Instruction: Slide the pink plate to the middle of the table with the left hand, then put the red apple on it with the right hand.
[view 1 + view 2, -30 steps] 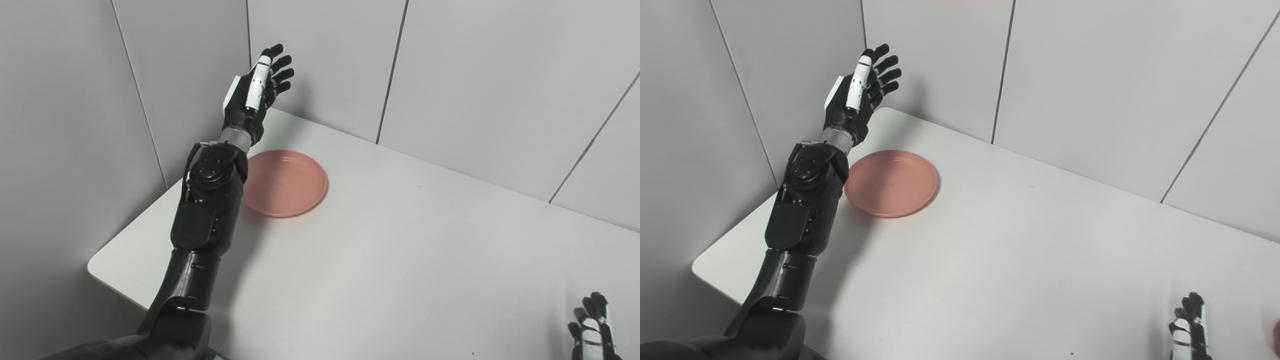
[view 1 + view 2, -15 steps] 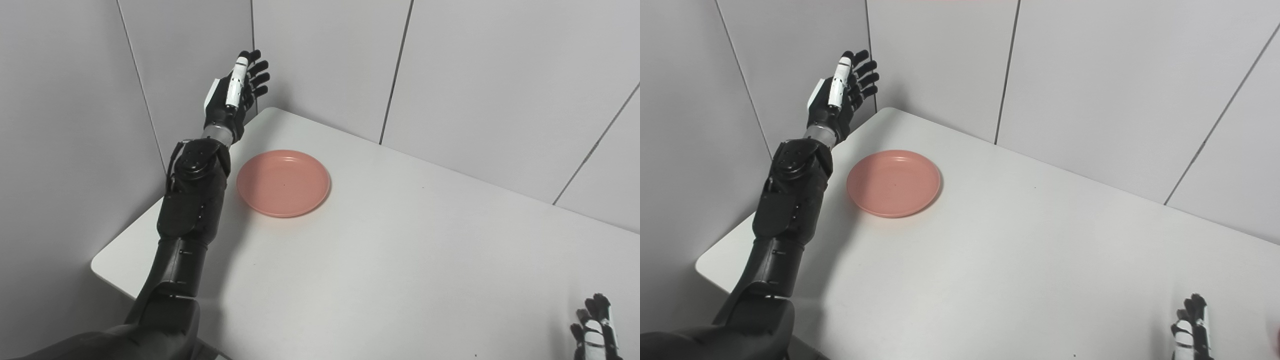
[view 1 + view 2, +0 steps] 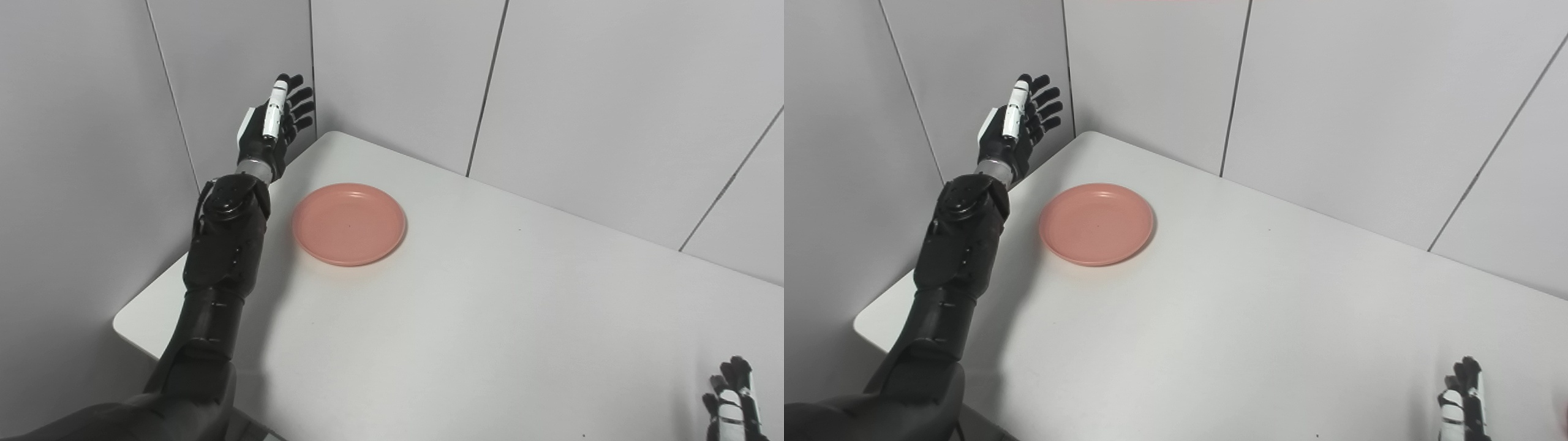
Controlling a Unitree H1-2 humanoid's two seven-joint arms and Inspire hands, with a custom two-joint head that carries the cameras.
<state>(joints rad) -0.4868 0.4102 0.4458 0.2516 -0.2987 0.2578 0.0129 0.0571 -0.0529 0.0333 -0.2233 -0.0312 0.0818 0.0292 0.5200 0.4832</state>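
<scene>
Pink plate (image 3: 348, 224) looks light and slick, best nudged at its far-left rim by the open, empty left hand (image 3: 269, 125) raised beside it.

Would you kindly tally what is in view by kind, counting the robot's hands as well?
Pink plate: 1
White table: 1
Robot hands: 2, left hand and right hand
Red apple: 0 clearly in view
Total: 4
</scene>
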